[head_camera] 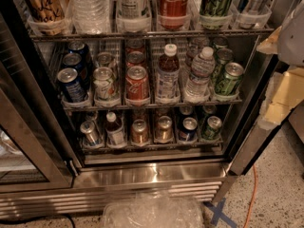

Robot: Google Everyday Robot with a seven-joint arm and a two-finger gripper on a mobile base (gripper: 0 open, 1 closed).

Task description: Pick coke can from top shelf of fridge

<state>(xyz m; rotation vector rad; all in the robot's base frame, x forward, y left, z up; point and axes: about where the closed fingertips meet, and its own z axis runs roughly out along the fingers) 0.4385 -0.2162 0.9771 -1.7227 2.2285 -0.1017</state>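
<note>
The fridge (152,175) stands open in front of me, with a steel base and wire shelves. The top shelf (95,34) runs along the upper edge of the view with a metal front rail and clear trays. The coke can (172,4), red with white script, stands upright in a tray on it, right of centre; its top is cut off by the frame. A green can (216,1) stands just right of it. My gripper (285,75), white and beige, is at the far right edge, outside the fridge, right of and below the coke can.
The middle shelf holds dark blue cans (71,84), more red cans (137,83), bottles (167,75) and green cans (229,79). The glass door (23,141) hangs open at the left. A clear plastic cover (152,210), an orange cable (249,198) and blue tape (221,213) are on the floor.
</note>
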